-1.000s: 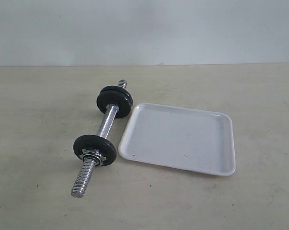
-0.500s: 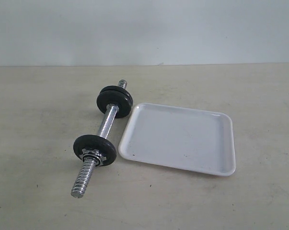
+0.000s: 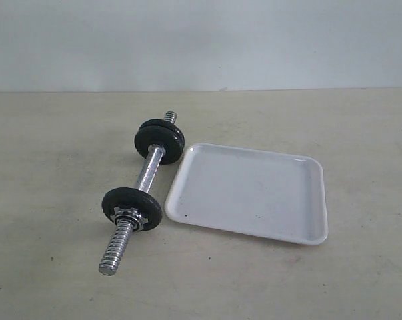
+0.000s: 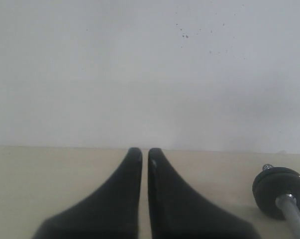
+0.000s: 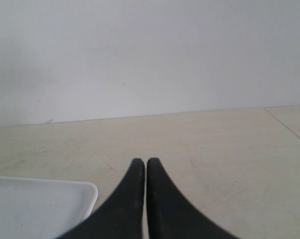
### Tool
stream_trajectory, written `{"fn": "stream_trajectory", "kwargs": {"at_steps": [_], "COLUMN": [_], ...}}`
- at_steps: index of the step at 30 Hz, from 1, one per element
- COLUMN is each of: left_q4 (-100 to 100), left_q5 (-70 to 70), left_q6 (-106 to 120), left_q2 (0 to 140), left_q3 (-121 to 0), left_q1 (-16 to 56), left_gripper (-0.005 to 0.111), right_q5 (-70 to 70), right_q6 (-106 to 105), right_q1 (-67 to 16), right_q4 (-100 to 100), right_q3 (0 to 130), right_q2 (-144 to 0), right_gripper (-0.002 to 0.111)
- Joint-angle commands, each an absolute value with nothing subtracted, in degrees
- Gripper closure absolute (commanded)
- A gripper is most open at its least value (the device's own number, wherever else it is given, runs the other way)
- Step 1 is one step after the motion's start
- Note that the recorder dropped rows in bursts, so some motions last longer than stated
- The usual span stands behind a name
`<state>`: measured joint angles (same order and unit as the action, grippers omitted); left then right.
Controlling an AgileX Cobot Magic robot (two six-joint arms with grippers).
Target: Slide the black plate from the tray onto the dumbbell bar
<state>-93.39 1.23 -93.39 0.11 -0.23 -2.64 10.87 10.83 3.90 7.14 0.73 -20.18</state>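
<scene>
The dumbbell bar (image 3: 149, 171) lies on the table, left of the tray (image 3: 254, 193), pointing from near left to far right. The black plate (image 3: 159, 140) sits on the bar near its far end, with a second black rim close behind it. Another black disc with a silver star nut (image 3: 131, 208) sits toward the near threaded end. Nothing lies in the white tray. Neither gripper appears in the exterior view. My left gripper (image 4: 145, 152) is shut and holds nothing, with the bar's far disc (image 4: 280, 191) off to one side. My right gripper (image 5: 146, 162) is shut and holds nothing, beside a corner of the tray (image 5: 45, 199).
The beige table (image 3: 67, 280) meets a pale wall at the back. A seam in the tabletop (image 5: 286, 127) shows in the right wrist view.
</scene>
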Motion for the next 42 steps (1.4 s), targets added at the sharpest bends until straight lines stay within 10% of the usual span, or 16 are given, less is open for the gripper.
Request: {"fn": "stream_trajectory", "kwargs": {"at_steps": [1,22,30,42], "left_q4": [-64.0,-38.6,4.4,3.9], "left_q5": [5.6,8.0,13.5,16.7], "left_q6": [-64.3,-34.6,15.9,13.0], "left_q2": [0.0,0.0,0.0,0.0], "left_q3": [0.0,0.0,0.0,0.0], "left_q1": [-2.7,-2.7,-2.7,-5.0], "left_gripper": [0.102,0.102,0.102,0.102], "right_q5": [10.9,10.9,12.3,12.2], "right_q6": [10.8,10.8,10.8,10.8], "right_q1": [4.0,4.0,4.0,4.0], "right_q4": [7.2,7.2,7.2,7.2], "right_q3": [0.5,0.5,0.6,0.6], "right_q2": [-19.9,-19.9,-19.9,-19.9], "right_gripper": [0.109,0.109,0.109,0.109]}}
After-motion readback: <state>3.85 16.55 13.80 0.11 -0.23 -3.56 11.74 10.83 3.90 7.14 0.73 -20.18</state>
